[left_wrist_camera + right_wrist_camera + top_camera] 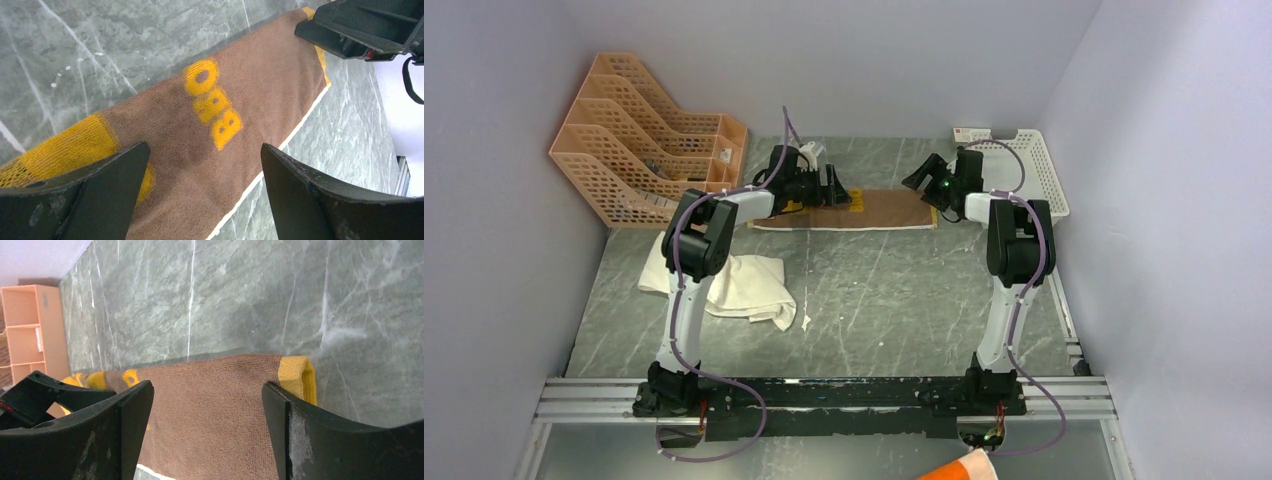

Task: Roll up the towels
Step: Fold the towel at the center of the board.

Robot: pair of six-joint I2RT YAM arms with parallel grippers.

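The brown towel lies spread flat as a long strip at the far middle of the table, running left to right. It is short-pile terry. Woven into the middle are three yellow characters that read "OBB" or "088"; I cannot tell letters from digits. A wide yellow band crosses the cloth beside them, and the right end finishes in a folded yellow hem. A thin pale edging runs down the near long side.

My left gripper sits low over the middle, its jaws spread wide with the lettering showing between them and nothing pinched. My right gripper is over the right end, jaws also spread apart, with bare brown pile between them and the yellow hem just outside the right-hand finger. I cannot tell whether either set of fingertips touches the cloth.

The cream towel lies crumpled in loose folds at the left of the table, well apart from the brown one and partly behind the left arm.

The tabletop is grey-green stone-look with white veins. At the far left corner stands an orange perforated plastic rack with stepped compartments. At the far right sits a white perforated plastic basket.
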